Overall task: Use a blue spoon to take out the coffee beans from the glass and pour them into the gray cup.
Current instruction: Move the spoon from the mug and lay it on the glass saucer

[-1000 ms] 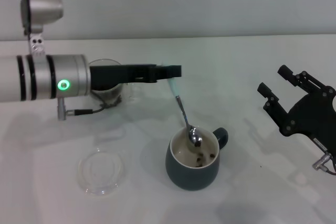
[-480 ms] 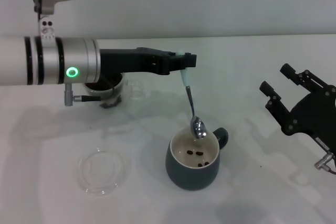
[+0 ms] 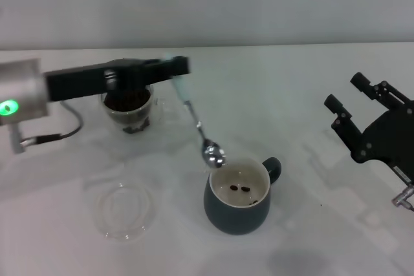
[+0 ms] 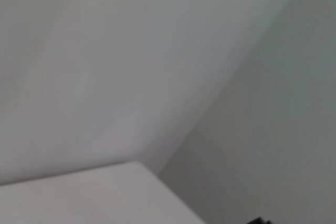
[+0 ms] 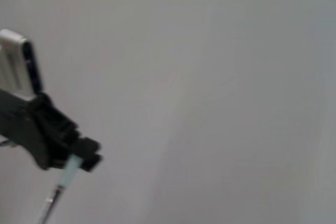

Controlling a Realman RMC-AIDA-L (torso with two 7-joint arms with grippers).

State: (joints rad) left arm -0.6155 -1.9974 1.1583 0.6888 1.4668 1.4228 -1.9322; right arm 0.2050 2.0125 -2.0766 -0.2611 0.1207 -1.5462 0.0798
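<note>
Left gripper (image 3: 173,68) pinching blue spoon (image 3: 197,125) beside gray cup (image 3: 238,200); right gripper (image 3: 362,114) spread. Risk: clipping glass (image 3: 129,105) rim, scattering coffee beans (image 3: 127,99).

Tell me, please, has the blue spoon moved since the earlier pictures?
Yes. The left hand has carried the blue spoon leftward, toward the glass; its bowl now hangs just outside the gray cup's left rim instead of over its opening.

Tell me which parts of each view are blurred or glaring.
Head view: left gripper and blue spoon motion-smeared; gray cup sharp; spoon bowl glints. Left wrist view: mostly soft, featureless wall. Right wrist view: the distant left gripper soft.
</note>
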